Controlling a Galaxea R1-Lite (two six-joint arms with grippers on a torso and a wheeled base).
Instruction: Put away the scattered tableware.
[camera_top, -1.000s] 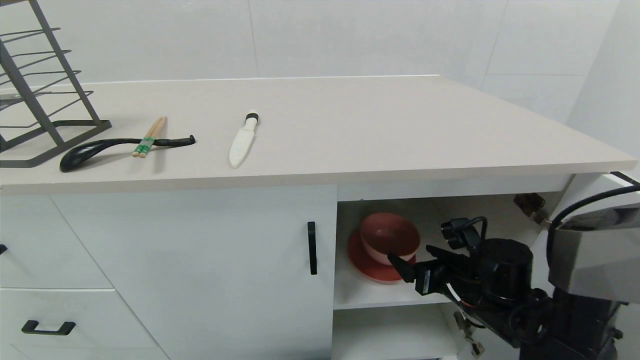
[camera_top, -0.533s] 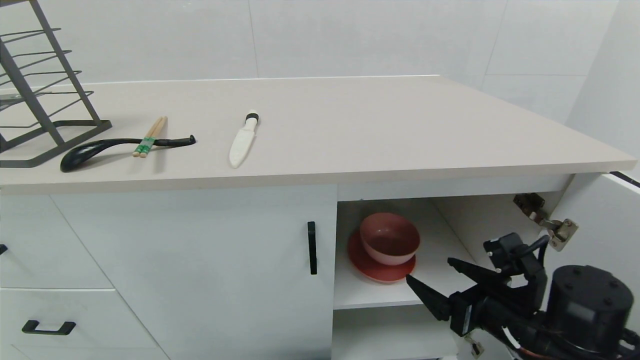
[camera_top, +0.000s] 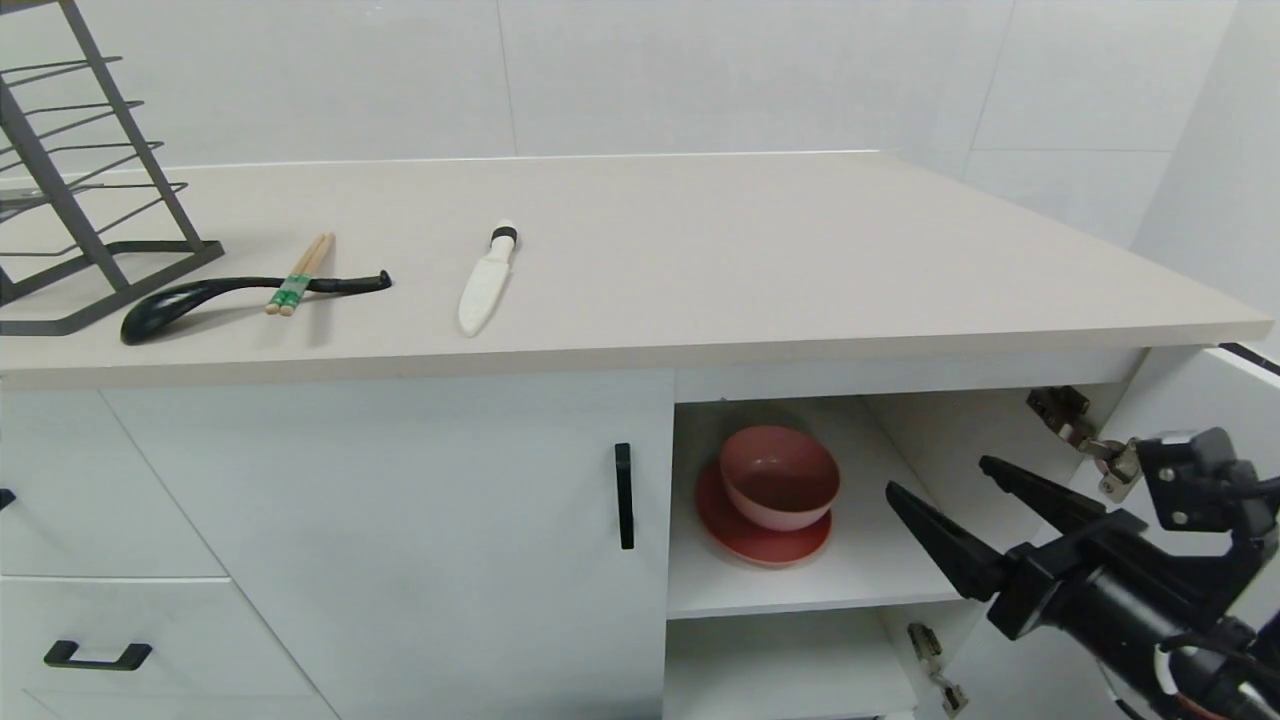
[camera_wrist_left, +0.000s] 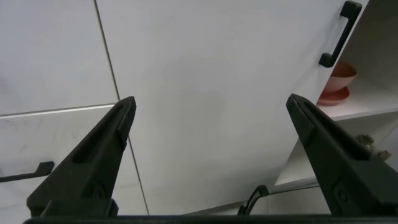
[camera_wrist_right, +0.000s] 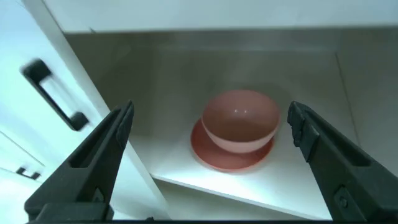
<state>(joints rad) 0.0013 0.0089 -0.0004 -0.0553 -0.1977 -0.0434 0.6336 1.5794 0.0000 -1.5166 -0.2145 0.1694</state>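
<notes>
Right gripper: the black two-fingered right gripper (camera_top: 937, 476) hangs with its fingers spread wide and nothing between them, in front of the open cupboard, tips pointing in at the shelf; in its wrist view (camera_wrist_right: 210, 112) the bowl and plate sit between the two fingers, farther back.

Left gripper: the black left gripper (camera_wrist_left: 211, 102) is also spread wide and empty, facing the white closed cupboard door (camera_wrist_left: 205, 106).

Bowl: a round, deep, pale pink bowl (camera_top: 780, 487), matte and empty, stands upright on the plate (camera_wrist_right: 239, 121).

Plate: a flat, darker red round plate (camera_top: 760, 545) lies on the white upper shelf (camera_top: 860, 570) of the open cupboard, its rim showing around the bowl's foot.

Spoon: a glossy black long-handled spoon (camera_top: 200, 298) lies on the beige countertop (camera_top: 700, 250) near the front edge, bowl end toward the rack.

Chopsticks: a pair of pale wooden chopsticks with a green band (camera_top: 298, 274) lies across the spoon's handle.

Knife: a cream sheathed knife with a black ring at the handle (camera_top: 487, 280) lies apart from the chopsticks, on their right, tip toward the front edge.

Rack: a dark grey wire dish rack (camera_top: 80, 200) stands at the counter's left end, just beside the spoon's bowl end.

Cupboard front: the closed door carries a vertical black bar handle (camera_top: 623, 496) just left of the opening; a black drawer handle (camera_top: 97, 656) sits low on the left.
</notes>
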